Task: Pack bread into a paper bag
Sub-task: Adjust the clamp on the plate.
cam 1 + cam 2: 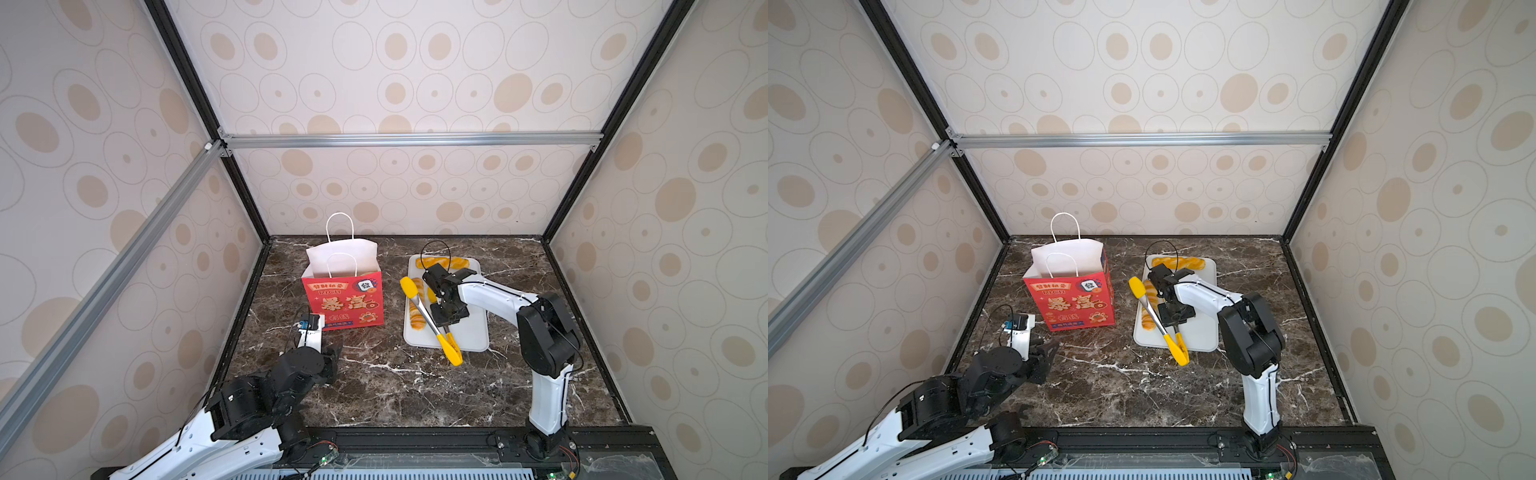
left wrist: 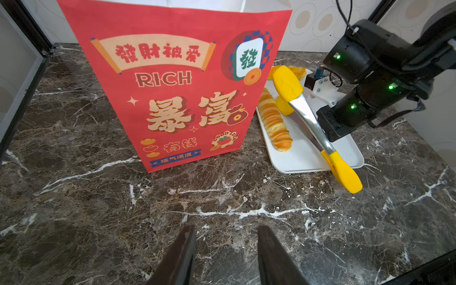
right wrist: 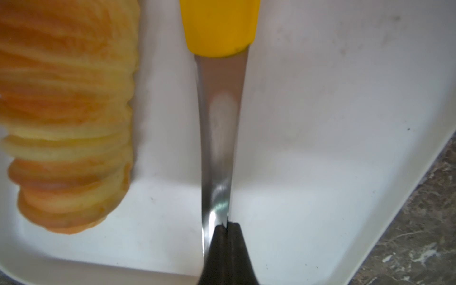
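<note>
Red paper bag (image 2: pixel 172 86) front: "RICH", "GOOD LUCK", Chinese characters.

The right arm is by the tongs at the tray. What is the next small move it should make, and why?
Likely open and take hold of the tongs, to bring their yellow tips over the twisted bread stick beside them. The right gripper is shut on nothing by the metal arms, and the stick lies on the tray, not in the paper bag.

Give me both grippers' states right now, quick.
Left gripper: open, holding nothing.
Right gripper: closed, holding nothing.
</note>
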Controlling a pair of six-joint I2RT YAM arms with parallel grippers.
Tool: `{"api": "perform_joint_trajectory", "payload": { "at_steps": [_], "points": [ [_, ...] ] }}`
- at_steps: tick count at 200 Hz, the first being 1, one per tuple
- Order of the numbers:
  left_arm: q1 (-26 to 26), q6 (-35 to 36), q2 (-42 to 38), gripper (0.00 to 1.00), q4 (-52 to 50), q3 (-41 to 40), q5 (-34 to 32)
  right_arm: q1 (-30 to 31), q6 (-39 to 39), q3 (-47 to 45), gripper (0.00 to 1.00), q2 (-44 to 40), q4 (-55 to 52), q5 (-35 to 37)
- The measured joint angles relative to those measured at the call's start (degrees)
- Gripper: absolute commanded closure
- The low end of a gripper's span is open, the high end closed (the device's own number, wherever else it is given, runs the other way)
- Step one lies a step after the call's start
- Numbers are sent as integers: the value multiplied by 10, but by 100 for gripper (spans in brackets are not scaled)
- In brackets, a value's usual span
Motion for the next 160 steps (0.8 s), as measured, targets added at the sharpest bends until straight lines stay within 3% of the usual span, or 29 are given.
{"api": "perform_joint_trajectory", "payload": {
  "at_steps": [76, 88, 101, 125, 140, 160],
  "points": [
    [0, 0, -5, 56, 1, -4, 6, 0, -19, -6, 100, -87, -77, 144],
    [0, 0, -7, 56, 1, -4, 6, 0, -20, -6, 80, -83, -82, 161],
    [0, 0, -7, 56, 1, -4, 6, 0, -23, -6, 71, -73, -82, 173],
    [0, 0, -7, 56, 1, -4, 6, 1, -13, -19, 46, -50, -72, 195],
    [0, 0, -6, 56, 1, -4, 6, 2, -22, -62, 36, -57, -44, 194],
    [0, 0, 2, 56, 0, -4, 6, 1, -42, -140, 2, -101, 0, 164]
  ]
}}
